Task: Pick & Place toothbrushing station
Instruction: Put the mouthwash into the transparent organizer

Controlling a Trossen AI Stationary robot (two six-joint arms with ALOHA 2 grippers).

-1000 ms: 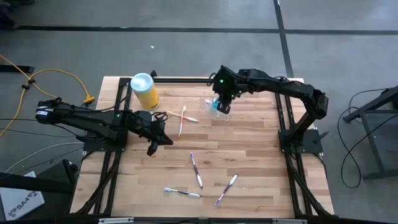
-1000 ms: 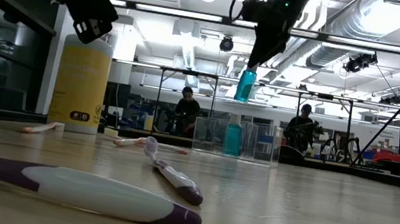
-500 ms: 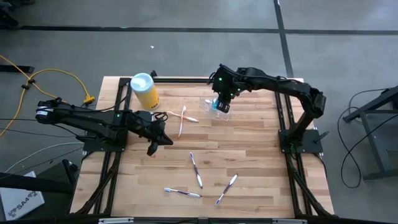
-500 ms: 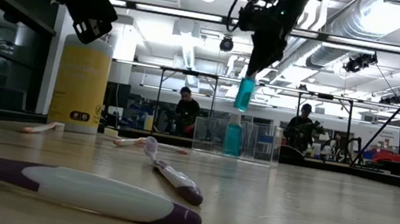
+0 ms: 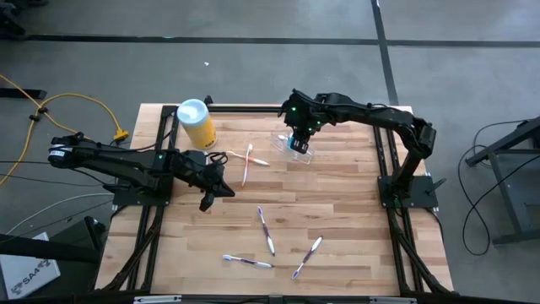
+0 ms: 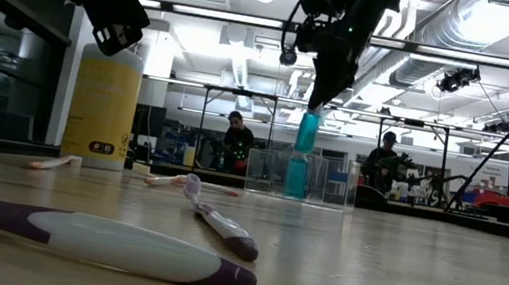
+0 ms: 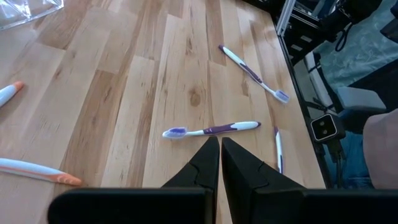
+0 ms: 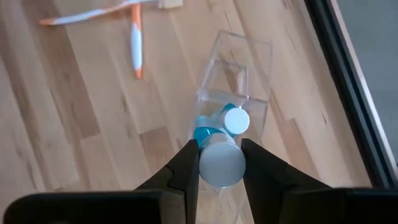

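The toothbrushing station, a clear plastic holder (image 8: 239, 59) (image 6: 327, 182), stands on the table at the far middle, with one teal tube (image 8: 235, 120) upright inside it. My right gripper (image 8: 219, 148) (image 5: 297, 135) hangs straight over it, shut on a second teal tube (image 6: 308, 130) whose lower end is level with the holder's rim. My left gripper (image 7: 221, 155) (image 5: 207, 201) hovers shut over the table's left half with nothing in it. My right gripper pinches the second teal tube's upper end (image 8: 219, 167) between its two fingers. The fingers come from above, pointing steeply down. The tube hangs upright below them, clear of the table, over the holder's open top.
A yellow canister with a pale blue lid (image 5: 197, 122) stands at the far left. Two orange-and-white toothbrushes (image 5: 249, 160) lie left of the holder. Three purple-and-white toothbrushes (image 5: 266, 230) (image 5: 246, 262) (image 5: 306, 257) lie on the near half.
My right gripper has gone down and a little toward the table's left with the teal tube, which stays upright. The tube's lower end has come down to the holder's rim.
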